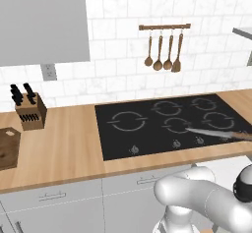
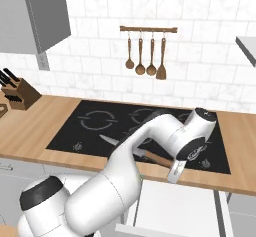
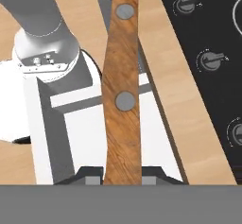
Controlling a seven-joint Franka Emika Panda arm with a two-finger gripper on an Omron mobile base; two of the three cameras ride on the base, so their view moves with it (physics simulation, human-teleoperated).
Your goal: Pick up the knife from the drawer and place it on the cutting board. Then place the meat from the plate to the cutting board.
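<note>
Now, at the far left of the light wooden counter (image 1: pixel 69 143) lies the flat dark brown wooden cutting board with clipped corners (image 1: pixel 8 147), cut off by the left edge of my left base view and bare on the part that I can see. Just behind it stands the tan wooden knife block with black-handled knives (image 1: pixel 29 110), near the white tiled wall. Further right, the black glass cooktop with grey burner rings (image 1: pixel 162 124) is set into the counter, and above it on the wall hangs a wooden rail with three wooden spoons and a spatula (image 1: pixel 163 47).

Over the front right part of that cooktop I hold the slim kitchen knife with the long silver-grey blade and the brown riveted wooden handle (image 1: pixel 219 134). Its blade lies nearly level, above the knob marks, tip pointing left toward the board, which is well apart from it. In my right base view the blade pokes out to the left from behind my white forearm, and the handle runs to the right toward my wrist.

My two-finger gripper (image 3: pixel 122 179) is clamped on the handle: in the hand view the wood rises straight up from between the two dark tips, both rivets showing. Below and to the right, the white drawer (image 2: pixel 175 206) stands pulled out under the counter edge.
</note>
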